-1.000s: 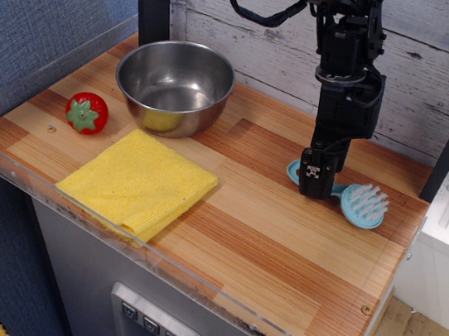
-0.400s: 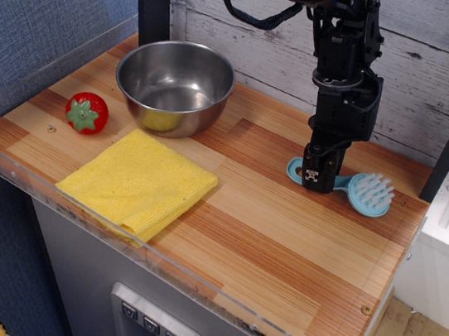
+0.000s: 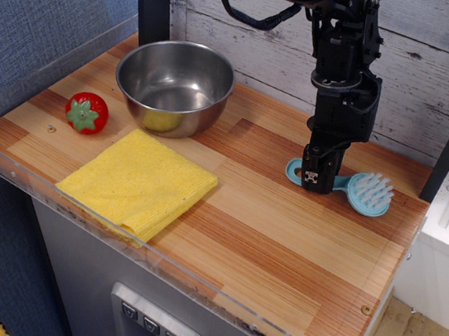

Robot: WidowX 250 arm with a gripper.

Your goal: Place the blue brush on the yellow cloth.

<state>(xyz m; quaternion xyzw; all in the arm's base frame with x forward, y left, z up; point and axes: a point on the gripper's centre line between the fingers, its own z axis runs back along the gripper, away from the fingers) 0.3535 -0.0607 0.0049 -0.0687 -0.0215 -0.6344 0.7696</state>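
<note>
The blue brush [image 3: 369,193] is at the back right of the wooden table, bristles up, handle pointing left. My gripper [image 3: 315,179] comes straight down on the handle and is shut on it; the handle's ring end sticks out to the left of the fingers. The brush still rests on the wood. The yellow cloth [image 3: 140,181] lies folded at the front left, well apart from the gripper.
A steel bowl [image 3: 174,86] stands at the back left, just behind the cloth. A red strawberry toy [image 3: 87,112] sits left of the cloth. A clear plastic rim [image 3: 192,276] runs along the table's front and left edges. A plank wall stands behind.
The gripper has closed on the brush; the brush head has moved a little back from where it lay a second ago.
</note>
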